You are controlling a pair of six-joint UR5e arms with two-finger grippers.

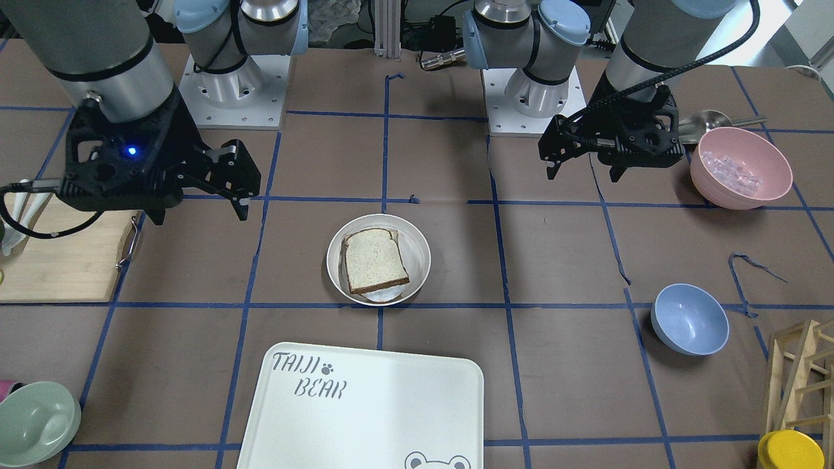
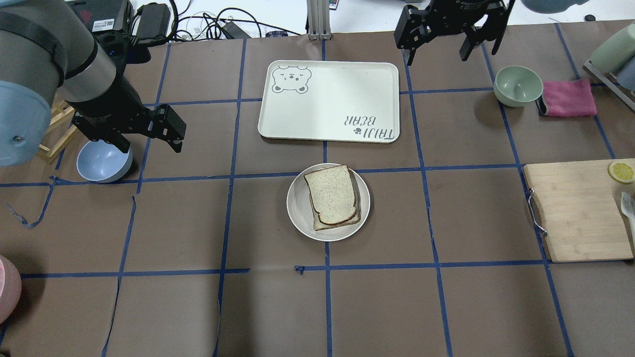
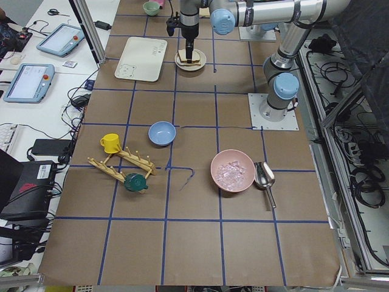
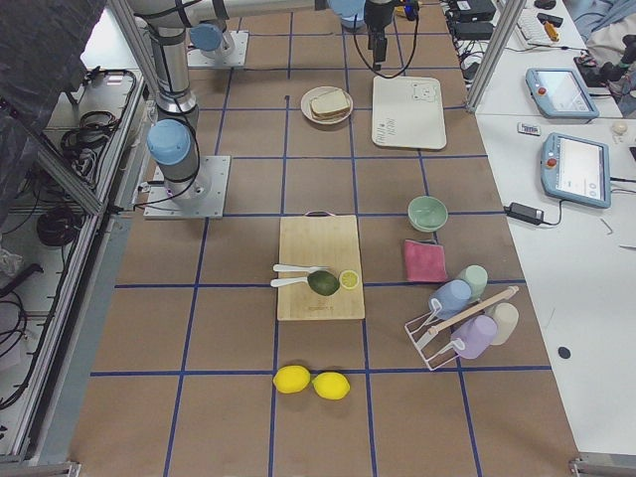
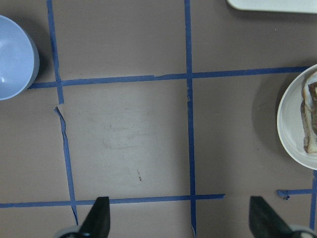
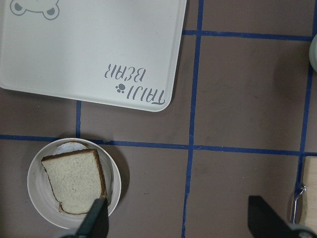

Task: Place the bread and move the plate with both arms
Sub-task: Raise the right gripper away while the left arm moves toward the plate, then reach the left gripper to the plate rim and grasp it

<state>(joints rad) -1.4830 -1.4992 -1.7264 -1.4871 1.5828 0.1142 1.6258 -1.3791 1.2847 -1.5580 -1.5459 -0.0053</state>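
Observation:
The round cream plate (image 2: 297, 210) sits at the table's middle. The bread (image 2: 331, 193), pale and speckled with a dark crust, lies in it on top of a second slice whose edge peeks out. Both also show in the front view, the plate (image 1: 417, 251) and the bread (image 1: 374, 260), and in the right wrist view, the plate (image 6: 37, 171) and the bread (image 6: 74, 181). The plate's rim (image 5: 292, 119) shows in the left wrist view. My left gripper (image 2: 149, 145) (image 1: 584, 174) is open and empty, left of the plate. My right gripper (image 2: 435, 55) (image 1: 199, 215) is open and empty, beyond the tray's right corner.
The white "TAIJI BEAR" tray (image 2: 327, 99) lies just beyond the plate. A blue bowl (image 2: 101, 161) sits to the left of the left gripper. A green bowl (image 2: 517, 85) and pink cloth (image 2: 568, 98) are far right, a cutting board (image 2: 575, 210) right, a pink bowl (image 1: 739, 166) near the left arm.

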